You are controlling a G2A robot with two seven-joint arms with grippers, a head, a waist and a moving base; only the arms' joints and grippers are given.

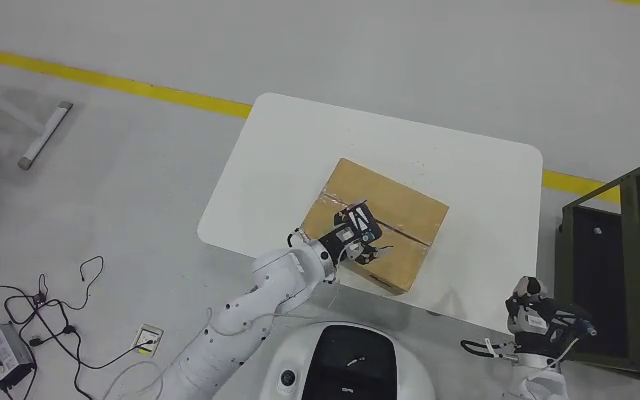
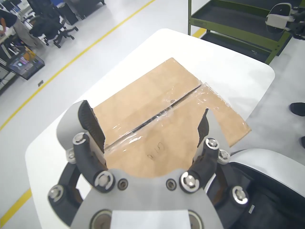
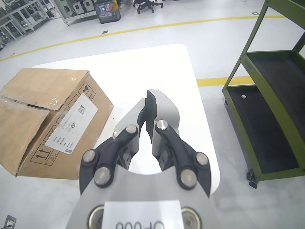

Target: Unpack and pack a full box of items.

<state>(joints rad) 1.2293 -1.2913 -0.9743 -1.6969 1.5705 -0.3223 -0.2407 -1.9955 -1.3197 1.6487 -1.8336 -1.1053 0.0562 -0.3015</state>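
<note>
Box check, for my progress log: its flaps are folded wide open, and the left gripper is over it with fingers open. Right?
Not quite: the box flaps lie shut, taped along the seam, as the left wrist view shows. The left gripper is over it with fingers open.

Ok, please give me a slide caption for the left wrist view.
Open left tool above the taped top seam of the cardboard box on the white table.
</note>
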